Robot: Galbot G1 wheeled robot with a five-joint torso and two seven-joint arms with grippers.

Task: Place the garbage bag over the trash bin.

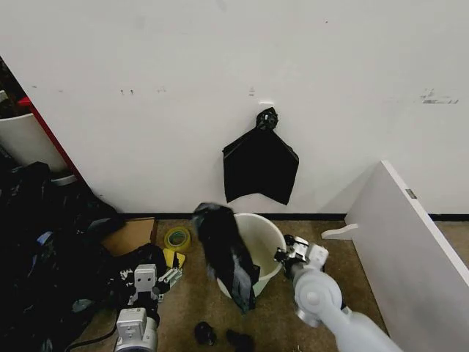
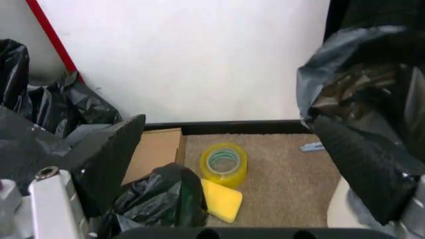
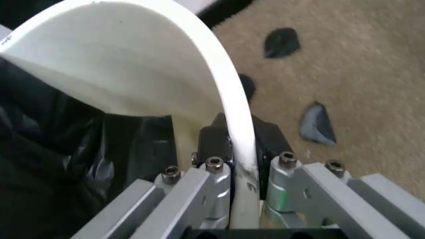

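Garbage bag draped over trash bin rim, part inside; right tool pinching rim; left tool spread, holding nothing.

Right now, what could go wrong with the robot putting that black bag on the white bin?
1. The garbage bag hangs bunched over one side of the trash bin, so it may slide off instead of opening around the rim.
2. The right gripper pinches the bin's thin rim; pulling could tip the bin.
3. The left gripper is held high over the tape roll and loose black bags, so it might snag the wrong plastic.
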